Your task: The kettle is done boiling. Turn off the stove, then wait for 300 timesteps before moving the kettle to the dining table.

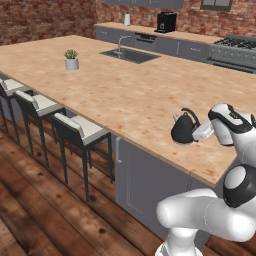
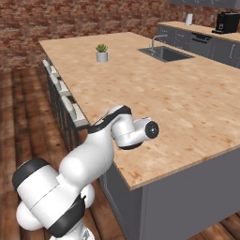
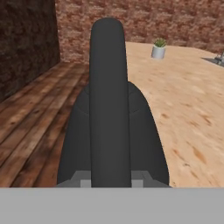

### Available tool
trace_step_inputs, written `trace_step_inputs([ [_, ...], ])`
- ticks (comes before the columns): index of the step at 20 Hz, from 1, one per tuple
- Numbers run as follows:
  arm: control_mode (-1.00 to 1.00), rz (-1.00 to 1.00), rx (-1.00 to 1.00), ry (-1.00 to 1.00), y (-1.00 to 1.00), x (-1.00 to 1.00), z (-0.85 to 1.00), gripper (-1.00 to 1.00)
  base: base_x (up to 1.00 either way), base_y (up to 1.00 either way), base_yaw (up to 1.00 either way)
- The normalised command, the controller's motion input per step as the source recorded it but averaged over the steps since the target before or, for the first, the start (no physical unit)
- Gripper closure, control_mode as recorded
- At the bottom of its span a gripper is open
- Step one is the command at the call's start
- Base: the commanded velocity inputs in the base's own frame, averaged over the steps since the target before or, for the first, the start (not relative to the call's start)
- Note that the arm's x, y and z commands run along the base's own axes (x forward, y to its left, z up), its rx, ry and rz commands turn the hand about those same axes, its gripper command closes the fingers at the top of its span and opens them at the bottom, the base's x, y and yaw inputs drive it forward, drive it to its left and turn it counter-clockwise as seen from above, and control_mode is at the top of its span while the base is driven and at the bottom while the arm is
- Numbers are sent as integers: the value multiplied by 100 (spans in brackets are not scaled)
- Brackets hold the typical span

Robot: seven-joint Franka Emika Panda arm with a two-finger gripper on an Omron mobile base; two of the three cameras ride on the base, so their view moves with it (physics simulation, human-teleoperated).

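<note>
- Held just above the dining table (image 1: 125,95), the kettle (image 1: 184,129) is near the corner of the table that is closest to the robot, with its spout turned away from the arm.
- In the hand view the kettle (image 3: 111,127) stands directly in front of the camera, and its arched handle (image 3: 109,87) passes between the two fingers; the gripper (image 1: 201,131) seems closed on this handle, with the finger tips just beside it on both sides.
- I judge the task to be almost finished: the kettle is already away from the stove (image 1: 235,50) and appears to be held slightly above the wood top.
- What remains, as I judge it, is only to lower the kettle onto the table, release the handle and take the hand back.
- Whether the stove knob is off cannot be seen, because the stove is far and small.
- Counted things: one kettle, one potted plant (image 1: 71,59), one sink (image 1: 130,54) with one faucet, one coffee machine (image 1: 166,22), and three stools (image 1: 80,129) along the table side.
</note>
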Motion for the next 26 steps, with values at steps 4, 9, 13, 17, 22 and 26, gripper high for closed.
trace_step_inputs([
  [4,-100,0,0,0,0,0,-6,100,0,0,0],
  [9,-100,0,0,0,0,0,-6,100,0,0,0],
  [13,-100,0,0,0,-1,2,-4,100,0,0,0],
  [17,-100,0,0,0,0,6,-3,100,0,0,0],
  [22,-100,0,0,0,-2,11,-7,100,0,0,0],
  [26,-100,0,0,0,-2,10,-10,100,0,0,0],
])
